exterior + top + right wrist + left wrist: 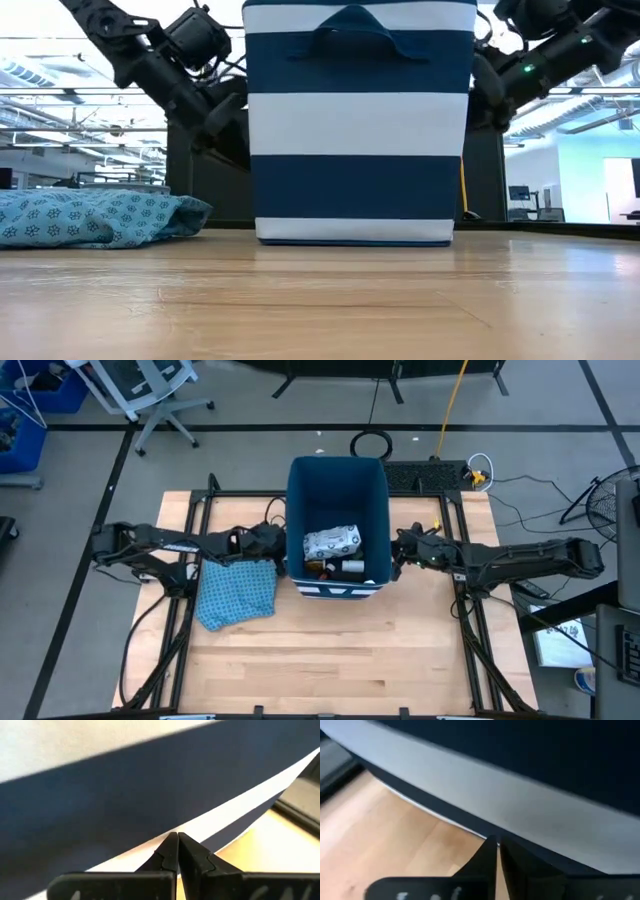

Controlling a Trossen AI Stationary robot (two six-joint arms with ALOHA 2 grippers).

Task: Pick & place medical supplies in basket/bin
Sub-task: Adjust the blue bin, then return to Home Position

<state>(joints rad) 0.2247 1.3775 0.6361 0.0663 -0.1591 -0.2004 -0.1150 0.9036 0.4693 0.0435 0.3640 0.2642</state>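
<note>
The tall dark-blue bin (337,461) with white stripes (358,120) stands upright on the table's middle. Inside it lie the white black-patterned packet (332,541) and, below it, small items including an orange bottle (327,567) and a white piece (352,567); the other supplies are hidden. My left gripper (279,546) is shut at the bin's left wall. It also shows in the left wrist view (497,840). My right gripper (397,550) is shut at the bin's right wall. It also shows in the right wrist view (177,836). My left gripper has its shut fingertips against the bin's outer left wall (475,826), at a dark stripe low on the wall. The fingers come slanting down from the table's left. The bin stands with its base on the table. My right gripper has its shut fingertips against the bin's outer right wall (202,826), where a blue stripe meets a white one. The fingers come slanting down from the table's right.
A blue patterned cloth (237,592) lies crumpled on the table left of the bin, under the left arm, and also shows in the low view (95,218). Bare wood (330,650) stretches toward the near edge. A black mat (425,477) lies at the far right.
</note>
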